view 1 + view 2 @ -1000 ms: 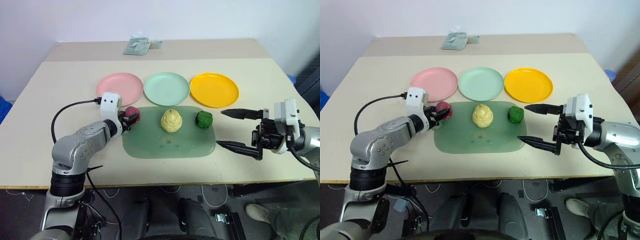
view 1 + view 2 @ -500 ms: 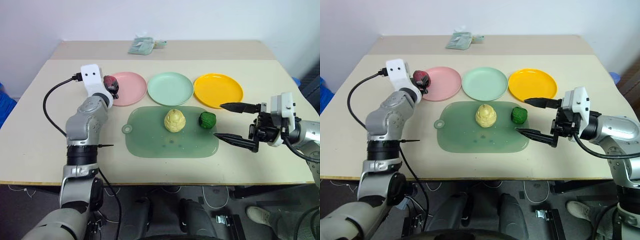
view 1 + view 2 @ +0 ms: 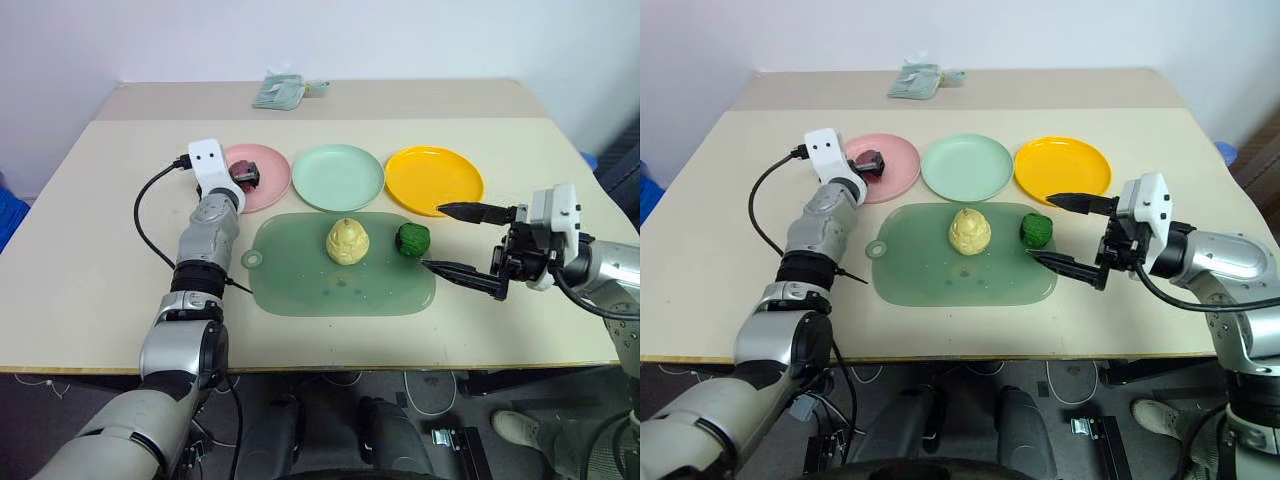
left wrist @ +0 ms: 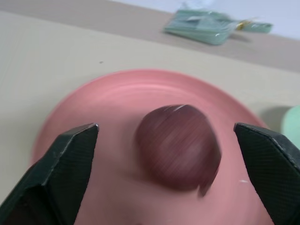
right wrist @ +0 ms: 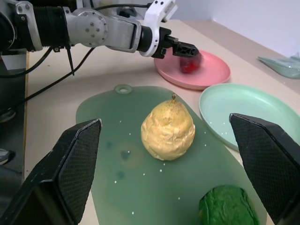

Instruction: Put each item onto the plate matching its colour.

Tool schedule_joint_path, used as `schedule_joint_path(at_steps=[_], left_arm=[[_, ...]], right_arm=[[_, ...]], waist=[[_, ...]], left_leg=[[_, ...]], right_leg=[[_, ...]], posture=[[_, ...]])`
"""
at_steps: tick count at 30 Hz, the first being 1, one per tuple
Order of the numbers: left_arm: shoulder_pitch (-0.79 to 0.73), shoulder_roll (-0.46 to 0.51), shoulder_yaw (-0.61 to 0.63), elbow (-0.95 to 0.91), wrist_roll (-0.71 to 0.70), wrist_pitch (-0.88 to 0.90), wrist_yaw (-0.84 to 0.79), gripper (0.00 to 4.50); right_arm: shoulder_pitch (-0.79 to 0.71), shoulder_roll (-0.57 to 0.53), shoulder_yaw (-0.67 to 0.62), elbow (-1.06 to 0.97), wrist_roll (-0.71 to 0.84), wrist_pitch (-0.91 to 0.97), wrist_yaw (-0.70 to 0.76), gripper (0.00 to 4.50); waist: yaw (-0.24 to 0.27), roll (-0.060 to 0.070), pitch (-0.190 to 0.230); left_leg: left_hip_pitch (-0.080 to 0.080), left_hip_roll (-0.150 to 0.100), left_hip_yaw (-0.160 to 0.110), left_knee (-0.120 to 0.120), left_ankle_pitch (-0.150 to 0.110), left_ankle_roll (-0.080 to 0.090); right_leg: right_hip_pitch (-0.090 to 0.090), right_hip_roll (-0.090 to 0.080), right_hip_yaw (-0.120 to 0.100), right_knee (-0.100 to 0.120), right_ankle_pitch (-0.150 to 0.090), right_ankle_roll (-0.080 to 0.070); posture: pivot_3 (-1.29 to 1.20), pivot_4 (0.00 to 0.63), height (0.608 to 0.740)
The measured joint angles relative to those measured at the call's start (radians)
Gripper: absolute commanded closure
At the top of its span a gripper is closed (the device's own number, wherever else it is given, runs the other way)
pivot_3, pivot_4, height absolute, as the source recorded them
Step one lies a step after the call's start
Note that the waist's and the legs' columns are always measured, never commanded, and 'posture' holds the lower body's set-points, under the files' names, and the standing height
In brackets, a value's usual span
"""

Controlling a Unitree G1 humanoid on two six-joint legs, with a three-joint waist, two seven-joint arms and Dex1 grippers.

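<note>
Dark red ball (image 4: 178, 146) on pink plate (image 4: 84, 112), between spread left gripper (image 4: 171, 173) fingers, untouched. Right gripper (image 3: 448, 240) spread too, just beside dark green ball (image 3: 412, 239) on green mat (image 3: 340, 290).

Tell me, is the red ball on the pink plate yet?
Yes. The red ball sits on the pink plate, between the left gripper and its open fingers.

We see a dark red ball (image 4: 178, 146) on a pink plate (image 3: 268, 187), a pale yellow ball (image 3: 347, 241) and a dark green ball (image 3: 412, 239) on a translucent green mat (image 3: 340, 287), a mint green plate (image 3: 338, 177), an orange-yellow plate (image 3: 434, 179), and a beige worktop (image 3: 90, 260).
</note>
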Motion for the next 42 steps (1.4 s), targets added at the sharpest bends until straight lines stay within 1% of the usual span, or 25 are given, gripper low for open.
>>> schedule_joint_path(at_steps=[2,5,7,8,10,11,13,14,16,19,22,25,29,36,42], left_arm=[[0.084,-0.001,-0.021,-0.189,-0.023,0.056,-0.047,0.03],[0.262,0.008,-0.052,-0.548,-0.120,0.189,-0.146,0.03],[0.317,0.022,-0.063,-0.675,-0.157,0.227,-0.192,0.03],[0.348,0.041,-0.071,-0.737,-0.171,0.238,-0.218,0.03],[0.433,0.112,-0.078,-0.857,-0.204,0.251,-0.303,0.03],[0.519,0.201,-0.074,-0.940,-0.260,0.281,-0.401,0.03],[0.598,0.276,-0.051,-0.982,-0.315,0.302,-0.521,0.03],[0.663,0.357,-0.031,-1.004,-0.354,0.303,-0.626,0.03],[0.740,0.463,0.008,-1.016,-0.398,0.301,-0.772,0.03],[0.828,0.567,0.076,-1.025,-0.433,0.257,-0.957,0.03],[0.896,0.629,0.108,-1.036,-0.436,0.210,-1.091,0.03],[0.963,0.664,0.136,-1.044,-0.439,0.188,-1.188,0.03],[1.029,0.689,0.196,-1.085,-0.481,0.193,-1.245,0.03],[1.122,0.694,0.264,-1.125,-0.519,0.195,-1.283,0.03],[1.171,0.687,0.293,-1.150,-0.522,0.193,-1.293,0.03]], right_arm=[[-0.008,0.000,0.009,-0.002,0.000,0.008,-0.009,0.00],[-0.028,0.008,0.046,-0.001,-0.009,0.019,-0.021,0.00],[-0.047,0.018,0.072,-0.001,-0.013,0.025,-0.029,0.00],[-0.056,0.023,0.081,0.000,-0.016,0.028,-0.031,0.00],[-0.090,0.034,0.111,0.002,-0.026,0.040,-0.046,0.00],[-0.125,0.044,0.143,0.002,-0.041,0.058,-0.062,0.00],[-0.156,0.058,0.175,0.015,-0.059,0.081,-0.080,0.00],[-0.190,0.077,0.210,0.031,-0.076,0.099,-0.094,0.00],[-0.222,0.094,0.248,0.058,-0.103,0.118,-0.115,0.00],[-0.272,0.140,0.307,0.115,-0.148,0.127,-0.128,0.00],[-0.301,0.167,0.345,0.169,-0.181,0.120,-0.125,0.00],[-0.321,0.204,0.365,0.236,-0.208,0.107,-0.105,0.00],[-0.353,0.243,0.394,0.331,-0.244,0.070,-0.075,0.00],[-0.422,0.295,0.413,0.460,-0.286,0.032,-0.029,0.00],[-0.457,0.332,0.429,0.535,-0.316,0.002,0.011,0.00]], waist=[[-0.003,0.000,0.000],[-0.009,0.000,0.000],[-0.003,0.000,0.000],[-0.003,0.001,0.000],[-0.008,0.001,-0.001],[-0.022,0.002,-0.001],[-0.027,0.002,-0.001],[-0.030,0.002,-0.001],[-0.032,0.003,-0.001],[-0.026,0.003,-0.001],[-0.027,0.003,-0.001],[-0.030,0.003,-0.001],[-0.033,0.003,0.000],[-0.039,0.004,0.000],[-0.047,0.004,0.000]], left_leg=[[0.000,0.000,0.001,0.000,-0.001,0.001],[0.000,0.001,0.002,0.000,-0.001,0.000],[0.000,0.001,0.002,0.001,-0.001,0.000],[0.001,0.001,0.003,0.001,-0.001,0.000],[0.002,0.002,0.005,0.001,-0.001,0.000],[0.002,0.003,0.006,0.000,-0.001,0.000],[0.002,0.004,0.006,-0.001,-0.001,0.000],[0.002,0.004,0.006,-0.001,-0.001,0.000],[0.002,0.004,0.006,-0.001,-0.001,0.000],[0.001,0.004,0.006,-0.001,-0.002,0.001],[0.001,0.003,0.007,-0.001,-0.003,0.002],[0.001,0.004,0.008,-0.002,-0.003,0.002],[0.001,0.004,0.008,-0.002,-0.003,0.002],[0.001,0.004,0.008,-0.003,-0.003,0.002],[0.001,0.004,0.008,-0.003,-0.003,0.002]], right_leg=[[-0.001,-0.001,0.002,0.001,0.000,0.000],[-0.002,-0.001,0.004,0.003,0.000,0.000],[-0.003,0.000,0.004,0.003,0.001,-0.001],[-0.002,0.000,0.004,0.003,0.001,-0.001],[-0.002,0.000,0.006,0.003,0.000,-0.003],[-0.003,0.001,0.006,0.003,-0.001,-0.006],[-0.003,0.001,0.006,0.003,-0.002,-0.006],[-0.003,0.001,0.006,0.003,-0.002,-0.007],[-0.004,0.001,0.006,0.003,-0.003,-0.008],[-0.002,0.000,0.006,-0.001,-0.003,-0.009],[-0.002,-0.001,0.006,-0.002,-0.002,-0.009],[-0.003,-0.001,0.006,-0.002,-0.002,-0.009],[-0.003,-0.001,0.006,-0.002,-0.002,-0.009],[-0.004,-0.001,0.006,-0.002,-0.002,-0.009],[-0.004,-0.001,0.006,-0.002,-0.002,-0.009]], posture=[[0.00,0.150,0.740],[0.00,0.150,0.740],[0.00,0.150,0.740],[0.00,0.150,0.740],[0.00,0.150,0.740],[0.00,0.150,0.740],[0.00,0.150,0.740],[0.00,0.150,0.740],[0.00,0.150,0.740],[0.00,0.150,0.740],[0.00,0.150,0.740],[0.00,0.150,0.740],[0.00,0.150,0.740],[0.00,0.150,0.740],[0.00,0.150,0.740]])
